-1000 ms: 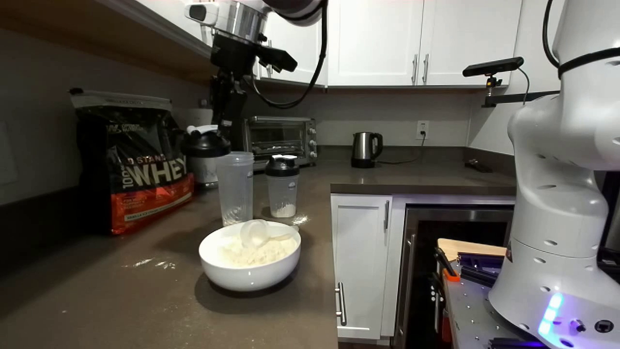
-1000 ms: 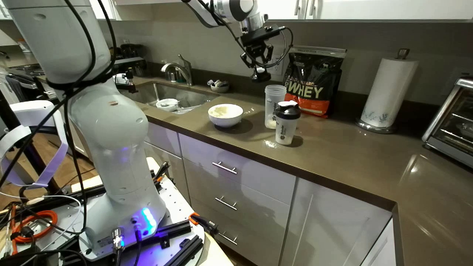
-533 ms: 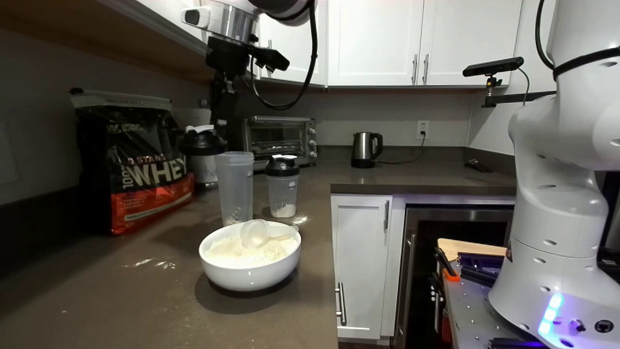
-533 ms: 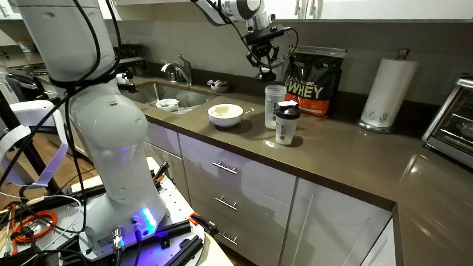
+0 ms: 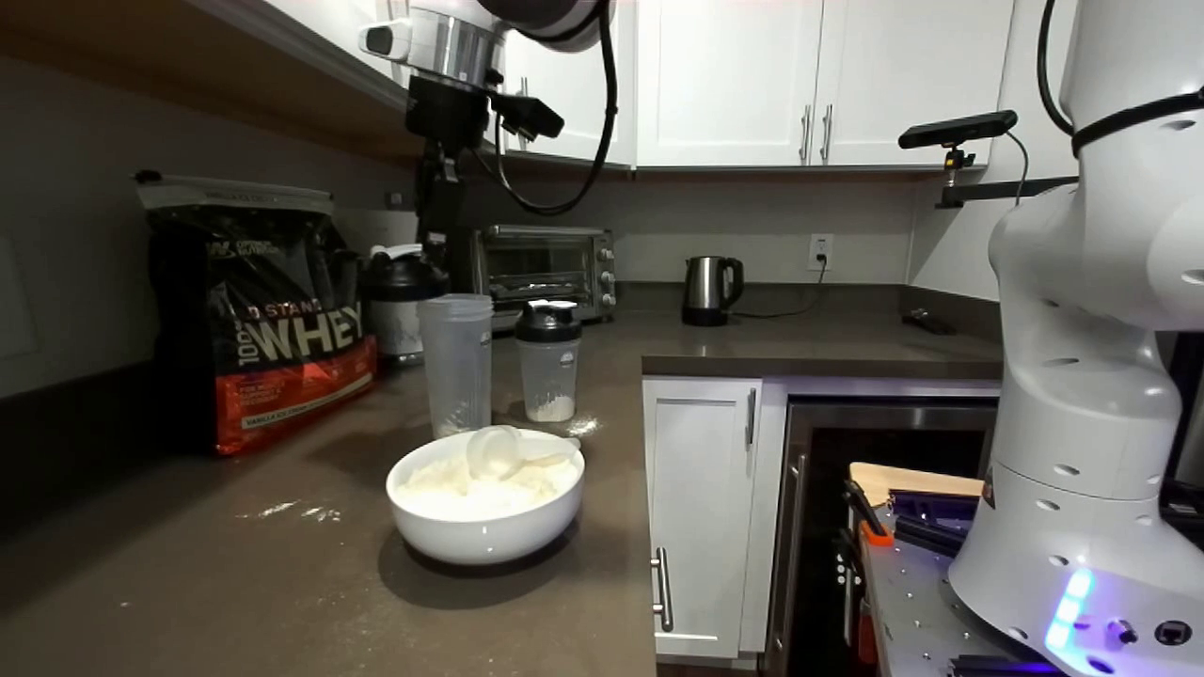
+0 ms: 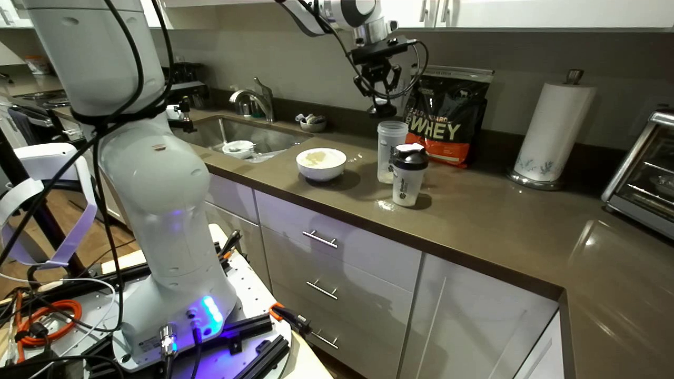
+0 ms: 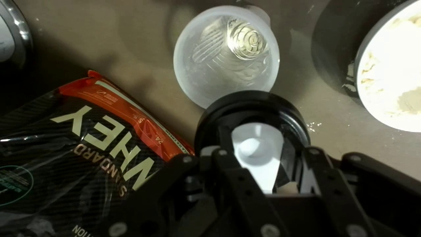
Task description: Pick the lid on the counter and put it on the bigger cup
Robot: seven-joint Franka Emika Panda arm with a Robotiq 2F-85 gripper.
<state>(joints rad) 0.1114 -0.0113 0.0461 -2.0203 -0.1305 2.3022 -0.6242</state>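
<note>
The lid [image 5: 400, 279], round and black with a white cap on top, is held in the air by my gripper [image 5: 435, 246]. It also shows in an exterior view [image 6: 384, 110] and the wrist view [image 7: 251, 97]. My gripper's fingers [image 7: 258, 148] are shut on its white cap. The bigger cup [image 5: 458, 371], tall, clear and open, stands upright on the counter [image 5: 282, 583]; it shows in an exterior view [image 6: 392, 152]. The lid is higher than the cup's mouth and offset towards the whey bag. In the wrist view it covers the near edge of the bigger cup [image 7: 210, 75].
A smaller cup [image 5: 550, 371] with a black lid stands beside the bigger cup. A white bowl [image 5: 484, 536] of powder with a scoop stands on its other side. A whey bag [image 5: 273, 320] stands near the wall. Beyond are a paper towel roll [image 6: 553, 131] and a toaster oven [image 5: 546, 273].
My gripper, with the lid in it, has moved a little right in an exterior view, closer to above the bigger cup. The cups, bowl and bag have not moved.
</note>
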